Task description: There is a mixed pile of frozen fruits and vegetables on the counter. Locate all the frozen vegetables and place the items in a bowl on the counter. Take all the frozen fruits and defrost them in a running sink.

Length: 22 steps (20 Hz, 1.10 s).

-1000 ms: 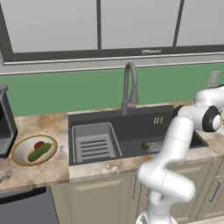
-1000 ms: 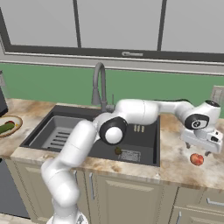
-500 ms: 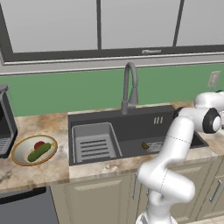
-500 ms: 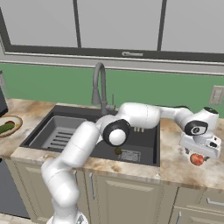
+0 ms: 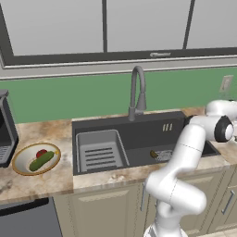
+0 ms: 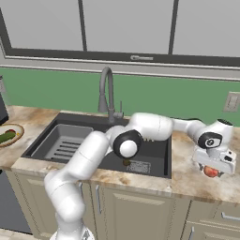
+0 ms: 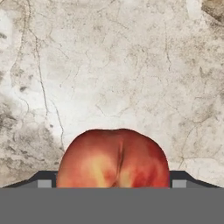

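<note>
My arm has dropped lower over the worktop at three o'clock of the sink, and my hand now straddles the peach, jaws closed on it and gripping; defrosting comes next.

Wall outlet, windows.

Bowl left of sink holds cucumber, red item, possibly tomato.
</note>
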Available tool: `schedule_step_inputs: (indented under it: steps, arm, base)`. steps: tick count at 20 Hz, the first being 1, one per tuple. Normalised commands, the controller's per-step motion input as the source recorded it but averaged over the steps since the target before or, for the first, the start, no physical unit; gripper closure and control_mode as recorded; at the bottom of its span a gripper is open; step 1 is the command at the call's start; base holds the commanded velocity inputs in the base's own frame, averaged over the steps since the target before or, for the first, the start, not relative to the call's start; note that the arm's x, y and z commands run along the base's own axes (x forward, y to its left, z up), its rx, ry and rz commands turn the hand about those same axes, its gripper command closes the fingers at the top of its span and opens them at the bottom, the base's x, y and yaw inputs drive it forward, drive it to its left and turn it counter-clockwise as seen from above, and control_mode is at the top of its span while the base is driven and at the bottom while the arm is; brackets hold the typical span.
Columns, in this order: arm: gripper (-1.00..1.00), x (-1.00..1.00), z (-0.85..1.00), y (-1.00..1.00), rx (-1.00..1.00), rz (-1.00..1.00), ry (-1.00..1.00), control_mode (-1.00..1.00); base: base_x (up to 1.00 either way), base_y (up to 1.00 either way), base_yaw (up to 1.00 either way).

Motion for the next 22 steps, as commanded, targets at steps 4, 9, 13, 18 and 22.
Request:
schedule_step_inputs:
  steps: [4, 9, 13, 18, 22]
  arm:
    - [1.0, -0.07, -0.05, 0.01, 0.01, 0.0, 0.03, -1.0]
    - [1.0, -0.29, 0.16, 0.3, 0.01, 0.0, 0.01, -1.0]
    - [1.0, -0.43, 0.67, 0.64, 0.01, 0.0, 0.0, -1.0]
    - [1.0, -0.57, 0.6, 0.62, 0.06, -0.02, -0.01, -1.0]
    - [1.0, -0.29, 0.25, 0.89, 0.01, 0.0, -0.05, -1.0]
  base:
    - [0.0, 0.0, 0.0]
    - [0.0, 0.0, 0.0]
    - [0.0, 0.0, 0.0]
    - [0.0, 0.0, 0.0]
    - [0.0, 0.0, 0.0]
